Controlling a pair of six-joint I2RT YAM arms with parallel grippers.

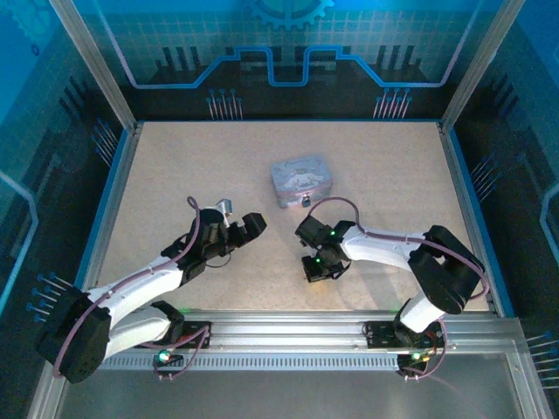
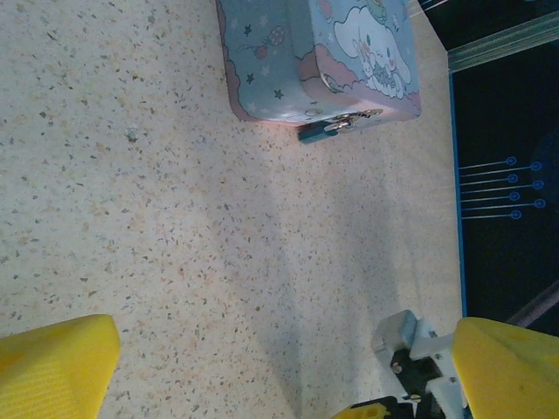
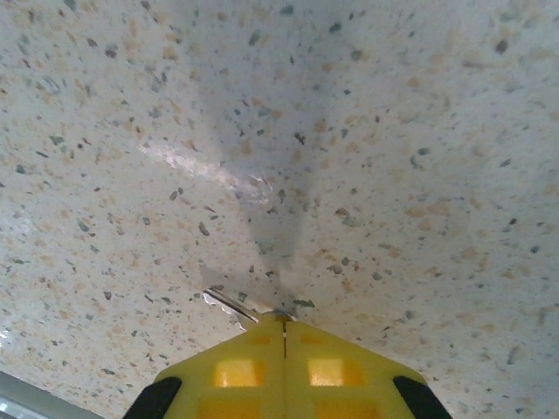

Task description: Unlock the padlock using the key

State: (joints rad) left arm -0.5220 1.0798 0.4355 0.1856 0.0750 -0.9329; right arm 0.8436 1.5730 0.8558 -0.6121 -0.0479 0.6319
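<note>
Right jaws: the right gripper [image 3: 281,321] has its yellow fingers [image 3: 236,371] pressed together at bottom centre of the right wrist view, nipping the end of the key [image 3: 231,303].
Key: a thin silvery sliver, sticking out left of the tips and low against the table.
Left jaws: the left gripper [image 2: 284,340] is spread wide, with one yellow finger in each bottom corner of the left wrist view and mostly bare table between them, with part of the right gripper showing beside the right-hand finger.
Padlock: the padlock [image 2: 327,129] sits top centre of the left wrist view, well above the spread jaws and touching the lower edge of the tin box [image 2: 314,61]. It has a dark teal body with a silvery piece.
Padlock from above: the padlock [image 1: 307,201] lies at the box's near side, above the right gripper [image 1: 319,266] and apart from it.
Surface: the table [image 1: 175,166] is pale beige, speckled with dark and orange flecks, and has soft shadows under the arms.
Room: aluminium rails frame the table, with blue-lit panels bearing circuit lines behind and beside it.
</note>
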